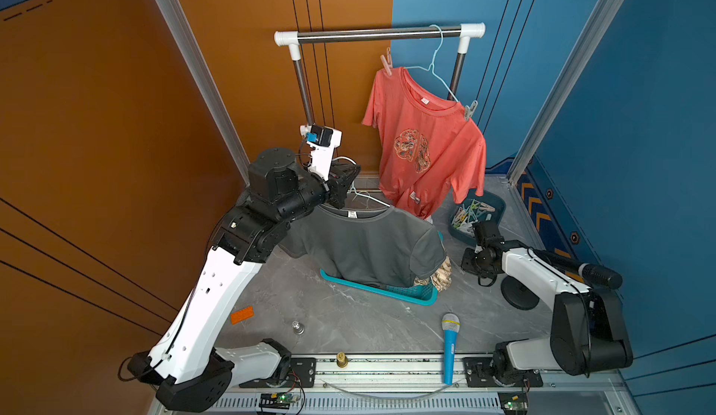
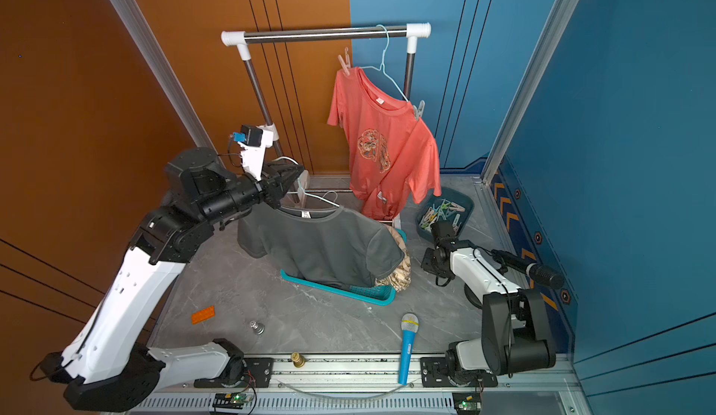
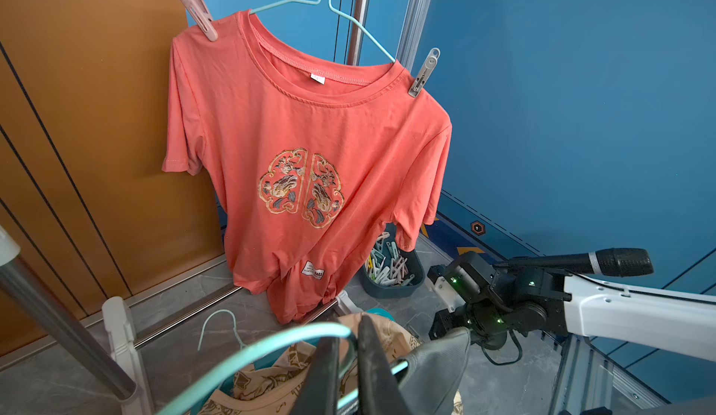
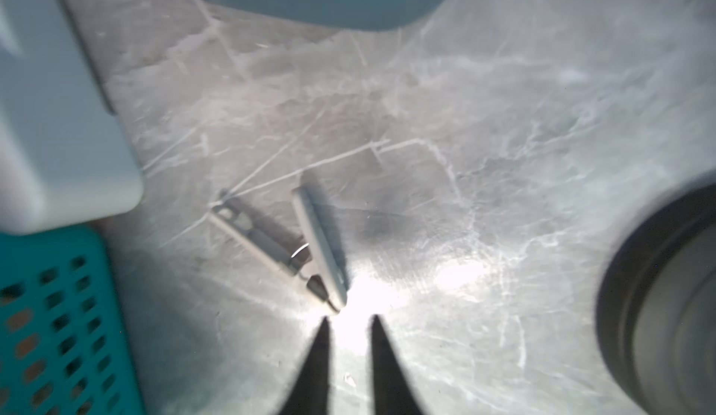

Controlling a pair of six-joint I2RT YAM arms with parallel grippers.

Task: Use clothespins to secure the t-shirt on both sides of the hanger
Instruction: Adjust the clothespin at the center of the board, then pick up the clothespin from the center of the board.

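Observation:
A grey t-shirt (image 1: 368,246) hangs on a mint hanger (image 1: 370,199) above the teal basket. My left gripper (image 1: 350,184) is shut on that hanger's wire (image 3: 271,341) near the hook. A coral t-shirt (image 1: 426,142) hangs from the rail with a pink clothespin (image 1: 386,62) on one shoulder and a grey one (image 1: 470,110) on the other. More clothespins fill a dark tub (image 1: 498,204). My right gripper (image 4: 350,318) points down at the table beside the tub, open. A grey clothespin (image 4: 314,238) lies flat just beyond its fingertips, free of them.
The clothes rack (image 1: 379,33) stands at the back. A teal basket (image 1: 387,289) holds patterned cloth. On the table lie a blue toy microphone (image 1: 449,347), an orange brick (image 1: 242,314), a metal weight (image 1: 297,328) and a black disc (image 1: 519,293).

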